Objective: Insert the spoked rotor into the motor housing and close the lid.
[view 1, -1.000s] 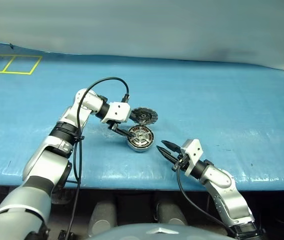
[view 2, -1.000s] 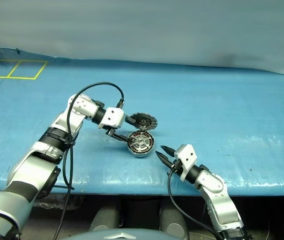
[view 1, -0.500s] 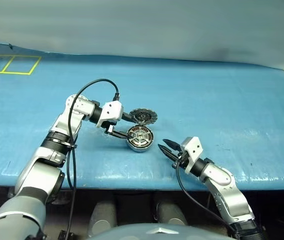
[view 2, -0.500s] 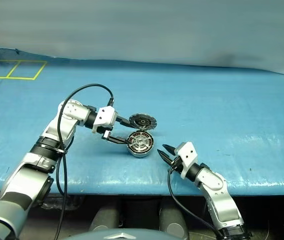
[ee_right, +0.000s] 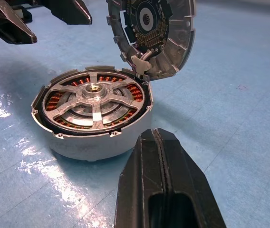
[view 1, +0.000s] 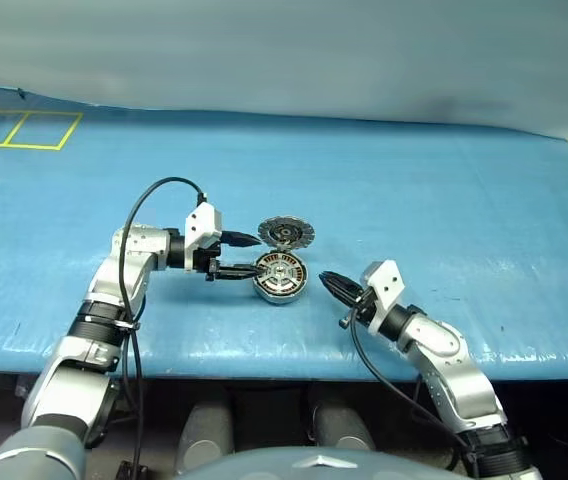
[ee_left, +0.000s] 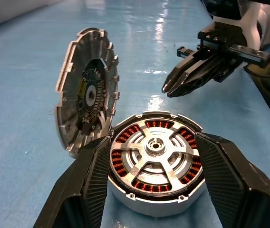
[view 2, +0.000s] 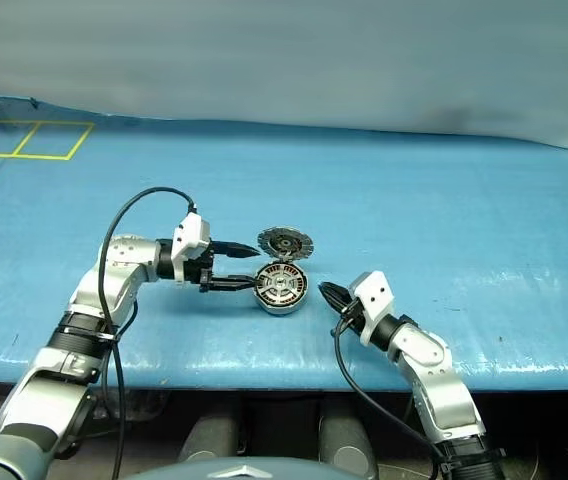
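Behind the motor housing [ee_left: 154,166] rim, open lid standing.

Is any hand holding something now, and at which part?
Nothing is held. The left hand is open at the left of the motor housing, fingers apart. The right hand is shut and empty.

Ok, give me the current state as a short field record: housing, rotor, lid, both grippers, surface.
motor housing: flat on the blue table cover, copper windings visible
spoked rotor: already seated inside the housing
lid: open, standing up from the housing rim, inner face toward the housing
left gripper: open, one fingertip at the housing's left edge, the other near the lid; contact cannot be told
right gripper: shut, holding nothing, just off the housing's other side, tip pointing at it
step left: closing the lid
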